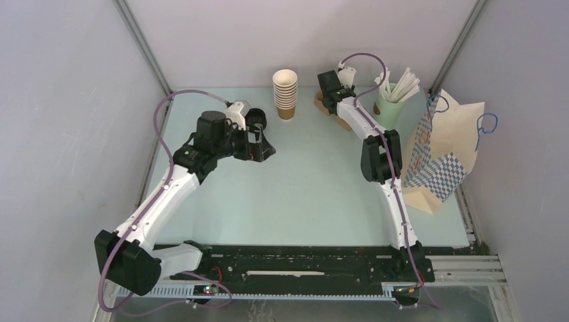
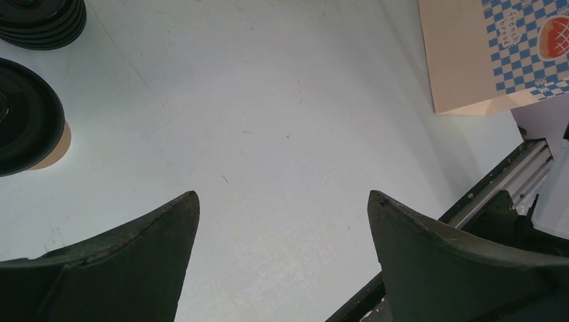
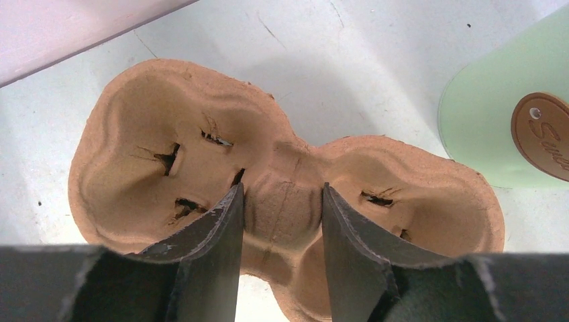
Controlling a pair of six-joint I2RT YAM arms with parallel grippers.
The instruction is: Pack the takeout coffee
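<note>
Straddling the middle ridge of the pulp tray, the right hand stands about half open, one finger in front of each well; whether the pads touch the ridge I cannot tell. A pale green cup fills the upper right of that frame, just beside the tray. From above, the stacked brown cups, white inside, stand upper centre, near the back wall and just left of the tray, with no hand on them. The left hand hangs spread wide over bare worktop, holding nothing. In its own frame a brown cup under a black lid sits at the left edge. More black lids are piled in the upper left corner, and the checked paper bag stands upper right. From above, white straws stick out of the green cup, and the bag is at the right edge.
</note>
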